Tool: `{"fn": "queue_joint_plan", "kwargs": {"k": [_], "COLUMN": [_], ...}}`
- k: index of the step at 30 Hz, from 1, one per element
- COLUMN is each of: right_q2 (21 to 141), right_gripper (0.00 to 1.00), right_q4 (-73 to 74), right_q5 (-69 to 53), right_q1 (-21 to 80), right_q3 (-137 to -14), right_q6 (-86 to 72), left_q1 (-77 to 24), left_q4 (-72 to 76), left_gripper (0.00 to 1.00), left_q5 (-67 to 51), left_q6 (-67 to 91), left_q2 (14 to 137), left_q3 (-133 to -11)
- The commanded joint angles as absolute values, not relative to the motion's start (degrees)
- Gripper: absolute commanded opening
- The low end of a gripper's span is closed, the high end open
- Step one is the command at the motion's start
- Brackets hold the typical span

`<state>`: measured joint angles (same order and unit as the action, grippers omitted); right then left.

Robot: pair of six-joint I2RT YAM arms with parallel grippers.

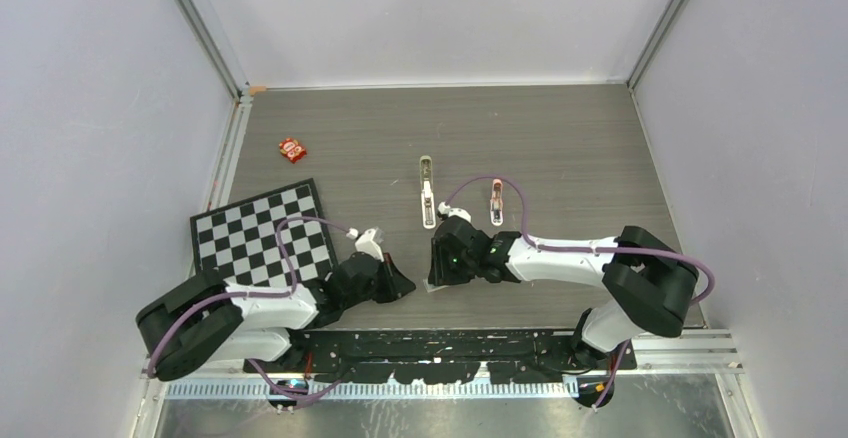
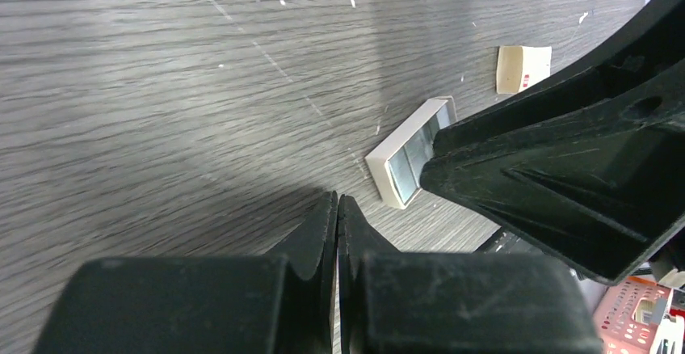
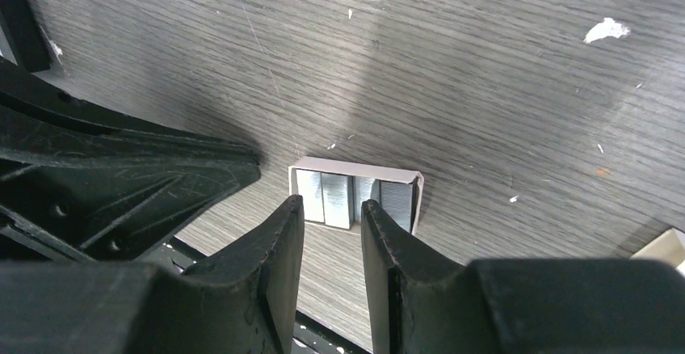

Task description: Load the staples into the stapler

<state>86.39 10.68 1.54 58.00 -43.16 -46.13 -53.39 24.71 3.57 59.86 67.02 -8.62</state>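
Right wrist view: the right gripper [image 3: 333, 203] hangs part-open and empty over the staples [image 3: 339, 196] in their white box [image 3: 355, 164]. Nothing looks loaded yet. The stapler [image 1: 428, 198] lies apart, and the left gripper [image 2: 337, 200] is closed on nothing.

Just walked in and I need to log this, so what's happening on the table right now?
The right arm is working at a small white box of staples near the table's front edge. Its jaws are slightly apart and lined up on one strip, with nothing lifted yet. The left arm sits beside it with jaws shut and empty. The stapler lies farther back, untouched, beside a pink stapler-like object.
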Motion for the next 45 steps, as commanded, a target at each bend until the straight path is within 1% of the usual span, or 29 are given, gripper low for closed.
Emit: {"fn": "queue_joint_plan", "kwargs": {"k": [1,7,32,45], "right_q2": [87.03,87.19,87.91,81.39], "right_gripper": [0.38,0.38,0.38,0.38], "right_q4": [8.53,8.52,6.42,8.49], "right_q5": [1.61,1.58,0.79,2.30], "right_q1": [57.83,57.88,57.85,57.85], "right_q3": [-43.16,-43.22,-43.55,-43.17], "right_q6": [-46.36,-46.33,-46.90,-46.85], "left_q1": [-54.76,-55.87,-57.36,-58.00], "left_q4": [32.31,35.51,36.53,36.30], "left_gripper": [0.00,0.00,0.00,0.00], "left_q5": [5.53,5.65,7.01,7.65], "left_q6": [60.53,61.37,60.20,59.92], "left_q2": [71.13,74.84,76.82,76.45], "left_q3": [-11.32,-11.49,-12.78,-12.57]}}
